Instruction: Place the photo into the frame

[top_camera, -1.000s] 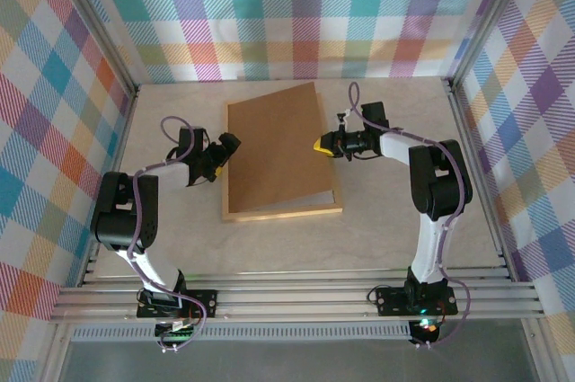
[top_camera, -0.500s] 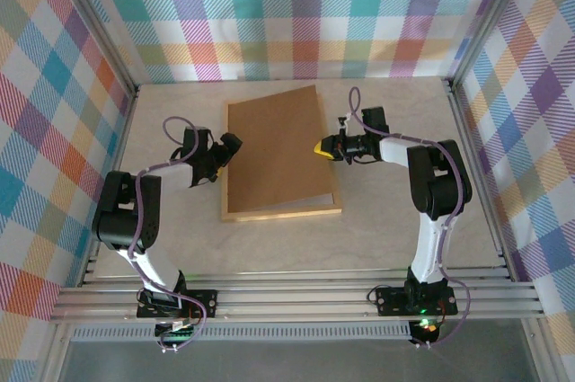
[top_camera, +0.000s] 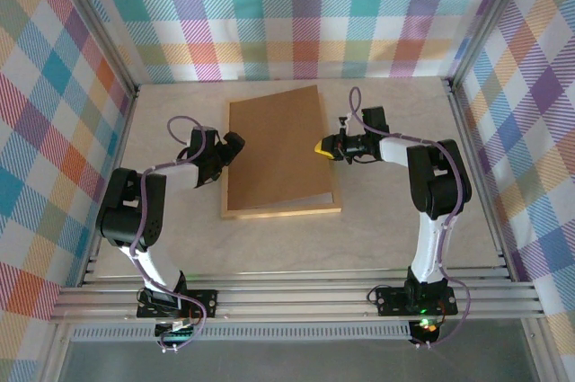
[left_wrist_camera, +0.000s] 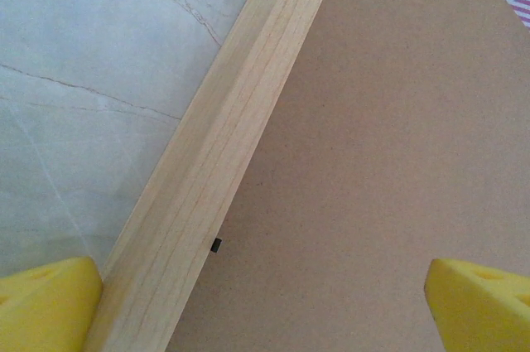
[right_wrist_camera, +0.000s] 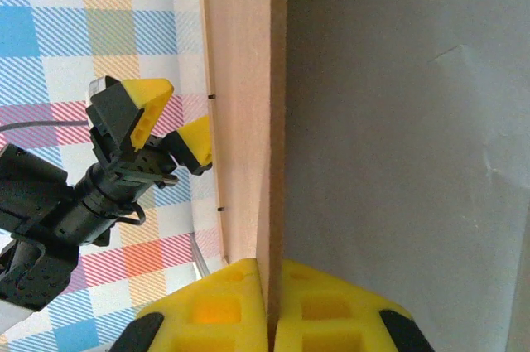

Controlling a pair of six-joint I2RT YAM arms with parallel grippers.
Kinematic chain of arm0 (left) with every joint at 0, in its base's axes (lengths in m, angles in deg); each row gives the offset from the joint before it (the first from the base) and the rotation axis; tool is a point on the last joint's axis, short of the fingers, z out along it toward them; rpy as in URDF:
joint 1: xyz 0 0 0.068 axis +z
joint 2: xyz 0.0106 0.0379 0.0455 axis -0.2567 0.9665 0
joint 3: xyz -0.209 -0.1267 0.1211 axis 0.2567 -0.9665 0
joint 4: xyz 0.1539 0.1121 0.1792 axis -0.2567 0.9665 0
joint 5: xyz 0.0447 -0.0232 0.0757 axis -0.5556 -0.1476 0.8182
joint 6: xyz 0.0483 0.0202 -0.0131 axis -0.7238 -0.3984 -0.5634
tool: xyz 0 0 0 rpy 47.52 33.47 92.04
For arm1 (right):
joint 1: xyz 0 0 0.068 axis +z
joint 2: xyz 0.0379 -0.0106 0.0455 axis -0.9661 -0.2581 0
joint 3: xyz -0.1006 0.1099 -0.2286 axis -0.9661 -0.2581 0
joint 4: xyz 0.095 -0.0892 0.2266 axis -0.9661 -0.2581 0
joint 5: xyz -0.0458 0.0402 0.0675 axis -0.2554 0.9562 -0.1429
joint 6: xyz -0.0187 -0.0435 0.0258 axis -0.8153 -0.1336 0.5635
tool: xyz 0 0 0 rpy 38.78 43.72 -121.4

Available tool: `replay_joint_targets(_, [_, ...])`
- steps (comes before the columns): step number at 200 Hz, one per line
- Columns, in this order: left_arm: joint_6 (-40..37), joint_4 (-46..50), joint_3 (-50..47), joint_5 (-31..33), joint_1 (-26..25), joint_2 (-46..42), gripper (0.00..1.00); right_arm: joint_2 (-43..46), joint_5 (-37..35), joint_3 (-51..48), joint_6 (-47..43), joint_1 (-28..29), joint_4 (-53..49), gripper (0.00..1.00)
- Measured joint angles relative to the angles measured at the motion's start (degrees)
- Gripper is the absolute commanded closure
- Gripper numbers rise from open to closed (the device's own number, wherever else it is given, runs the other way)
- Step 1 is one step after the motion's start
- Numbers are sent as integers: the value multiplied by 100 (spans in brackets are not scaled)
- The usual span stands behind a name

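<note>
The frame of light wood lies flat on the table, back side up. A brown backing board covers it, and its right edge is raised. My right gripper is shut on that raised edge; in the right wrist view the thin board edge runs between the yellow fingers of the right gripper. My left gripper stands open at the frame's left rail, one fingertip outside the rail and the other over the board. The photo is hidden.
A pale grey surface shows under the lifted board. Plaid walls and metal posts close in the table on three sides. Bare tabletop lies around the frame.
My left gripper has edged right, closer over the frame's left rail. The right gripper shifted slightly with the board edge early on, then held still.
</note>
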Motion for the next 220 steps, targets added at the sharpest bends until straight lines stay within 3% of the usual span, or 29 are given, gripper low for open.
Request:
replay_joint_targets(45, [-46, 122, 63, 44, -17, 2, 0, 0, -131, 149, -190, 7, -378, 91])
replay_joint_targets(96, [-76, 144, 72, 7, -17, 0, 0, 0, -778, 260, -435, 105, -894, 73])
replay_joint_targets(129, [-87, 144, 72, -105, -35, 2, 0, -13, -1152, 275, -481, 153, -1189, 69])
replay_joint_targets(183, [-87, 144, 72, -289, -105, 0, 0, -15, -1467, 466, -634, 212, -1655, 52])
replay_joint_targets(220, [-87, 151, 83, -330, -129, 2, 0, -2, -1606, 581, -739, 240, -1884, 49])
